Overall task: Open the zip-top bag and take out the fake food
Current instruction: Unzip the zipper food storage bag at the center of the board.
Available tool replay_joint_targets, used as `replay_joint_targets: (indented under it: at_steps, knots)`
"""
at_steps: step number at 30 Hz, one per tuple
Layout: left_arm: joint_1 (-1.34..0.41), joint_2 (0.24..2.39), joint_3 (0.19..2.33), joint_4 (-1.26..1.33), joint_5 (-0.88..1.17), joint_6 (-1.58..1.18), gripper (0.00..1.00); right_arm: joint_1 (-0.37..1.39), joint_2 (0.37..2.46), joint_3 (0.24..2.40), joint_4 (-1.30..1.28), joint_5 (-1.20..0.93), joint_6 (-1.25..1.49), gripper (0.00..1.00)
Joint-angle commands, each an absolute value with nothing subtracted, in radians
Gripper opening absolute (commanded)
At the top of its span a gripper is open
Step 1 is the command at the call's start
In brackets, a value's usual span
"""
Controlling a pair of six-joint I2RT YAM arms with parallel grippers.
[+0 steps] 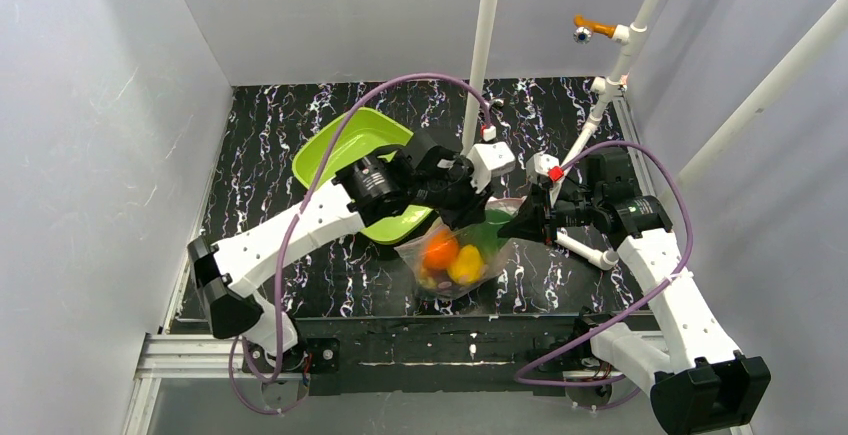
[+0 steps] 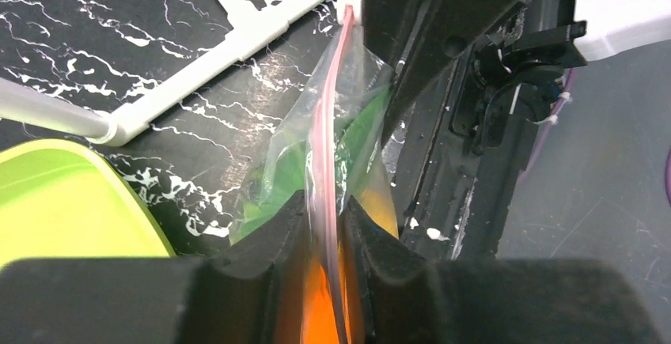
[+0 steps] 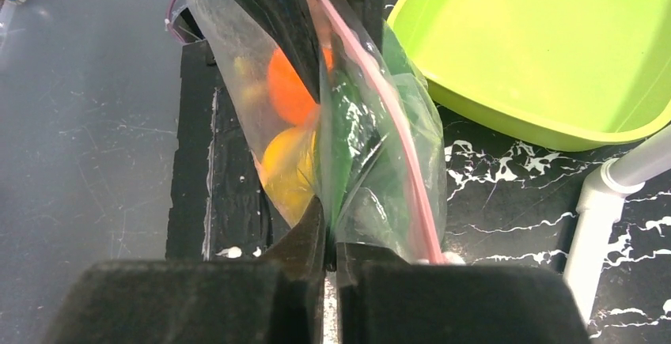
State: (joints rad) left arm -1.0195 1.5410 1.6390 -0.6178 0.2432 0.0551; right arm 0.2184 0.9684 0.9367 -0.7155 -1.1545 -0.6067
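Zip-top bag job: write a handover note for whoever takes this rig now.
Left claw: shut on the bag at its pink zip strip.
Right claw: shut on the bag's plastic beside the strip.
Bag hangs between them, near the green tray; the food is inside.
Done: bag gripped by both claws.
Left to do: open the zip, which looks shut, and take the food out.

My left arm (image 1: 300,227) and right arm (image 1: 680,300) wear white moulded shells over black joint housings, blockiest toward the tabletop's near edge. A lilac cable (image 1: 420,79) loops along each. My left gripper (image 2: 324,225) and right gripper (image 3: 328,241) end in chunky matte-black fingers (image 2: 261,257).
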Motion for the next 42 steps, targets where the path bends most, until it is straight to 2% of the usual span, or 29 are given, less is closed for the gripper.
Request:
replay_joint_targets:
  at_steps: [1, 2, 5, 7, 9, 14, 25, 33, 38, 42]
  knots:
    - [-1.021, 1.410, 1.559, -0.512, 0.237, 0.030, 0.11, 0.224, 0.954, 0.950, -0.714, -1.191, -0.617, 0.14]
    - [-1.019, 1.389, 1.531, -0.475, 0.234, 0.020, 0.00, 0.224, 0.954, 0.953, -0.717, -1.189, -0.617, 0.26]
    - [-1.011, 1.316, 1.426, -0.382, 0.208, -0.034, 0.00, 0.220, 0.950, 0.974, -0.744, -1.204, -0.618, 0.69]
    - [-1.000, 1.247, 1.316, -0.281, 0.206, -0.083, 0.00, 0.204, 0.948, 1.000, -0.769, -1.236, -0.624, 0.88]
    - [-0.984, 1.169, 1.187, -0.137, 0.229, -0.142, 0.00, 0.189, 0.948, 1.027, -0.799, -1.256, -0.636, 0.98]
    - [-0.976, 1.036, 0.946, 0.219, 0.294, -0.235, 0.00, 0.186, 0.990, 1.059, -0.772, -1.300, -0.581, 0.98]
    - [-0.976, 1.062, 0.937, 0.304, 0.382, -0.265, 0.00, 0.254, 1.114, 1.185, -0.697, -1.386, -0.426, 0.98]
    - [-0.976, 1.072, 0.936, 0.317, 0.397, -0.272, 0.00, 0.258, 1.107, 1.176, -0.629, -1.453, -0.338, 0.73]
    - [-0.976, 1.081, 0.933, 0.321, 0.388, -0.272, 0.00, 0.260, 1.103, 1.161, -0.560, -1.483, -0.248, 0.63]
    - [-0.974, 1.083, 0.929, 0.324, 0.381, -0.270, 0.00, 0.270, 1.096, 1.081, -0.401, -1.475, -0.103, 0.40]
